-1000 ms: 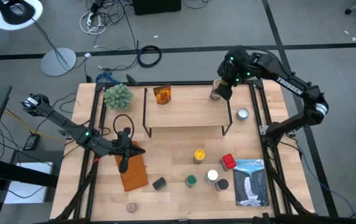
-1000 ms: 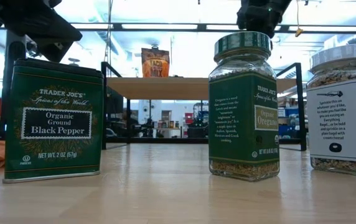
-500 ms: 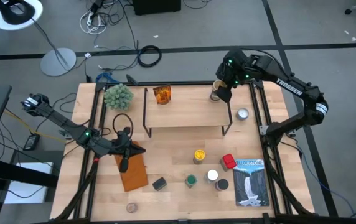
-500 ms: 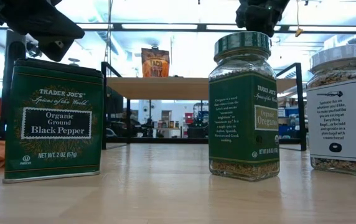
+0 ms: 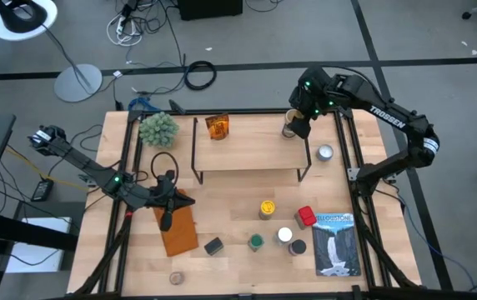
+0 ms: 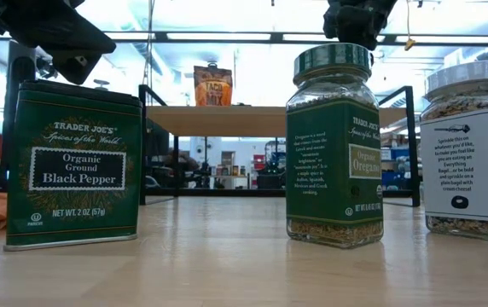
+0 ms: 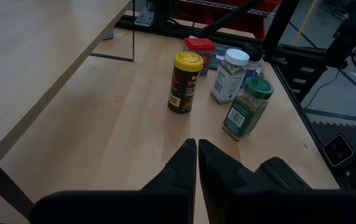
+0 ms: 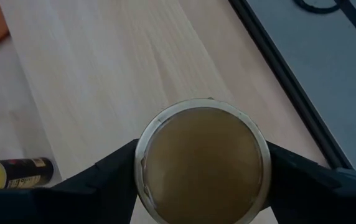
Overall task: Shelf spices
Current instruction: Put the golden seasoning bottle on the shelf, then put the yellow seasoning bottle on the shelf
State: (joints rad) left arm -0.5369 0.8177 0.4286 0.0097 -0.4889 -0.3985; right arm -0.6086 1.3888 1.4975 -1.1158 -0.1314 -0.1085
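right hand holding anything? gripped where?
Yes: the right hand clasps a tan-lidded jar by its sides just under the lid, over the shelf. The left hand is shut and empty.

The shelf (image 5: pixel 251 147) top is occupied only at its far edge, by an amber packet (image 5: pixel 217 127) near the left end and a tan-lidded jar (image 5: pixel 289 125) at the right end, so the long stretch between them is left open. On the desk (image 5: pixel 230 208) in front of the shelf a bare strip is found. Nearer the front it is crowded by a cluster of spices (image 5: pixel 280 229) beside the blue-and-white book (image 5: pixel 337 243), with an orange-brown notebook (image 5: pixel 178 227) at the left.
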